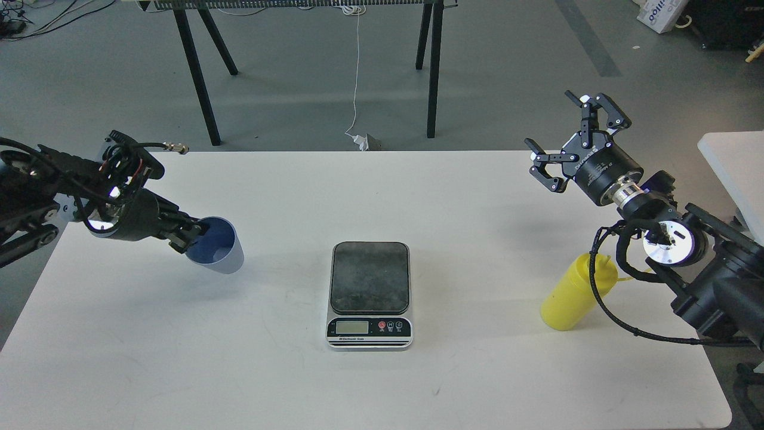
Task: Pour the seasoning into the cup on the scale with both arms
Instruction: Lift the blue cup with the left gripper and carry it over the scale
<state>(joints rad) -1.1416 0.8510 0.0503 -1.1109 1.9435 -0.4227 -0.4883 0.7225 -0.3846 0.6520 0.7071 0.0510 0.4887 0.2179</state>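
Observation:
My left gripper (190, 234) is shut on the rim of the light blue-grey cup (222, 252) and holds it tilted, lifted off the white table (382, 394), left of the scale. The scale (369, 294) lies flat at the table's middle with nothing on its dark plate. The yellow seasoning bottle (573, 294) stands upright at the right, partly behind my right arm's cables. My right gripper (570, 134) is open and empty, raised above the table's far right, well above and behind the bottle.
A black-legged table (203, 83) stands on the grey floor beyond the white table, with a white cable and plug (363, 141) hanging there. Another white surface (737, 167) shows at the right edge.

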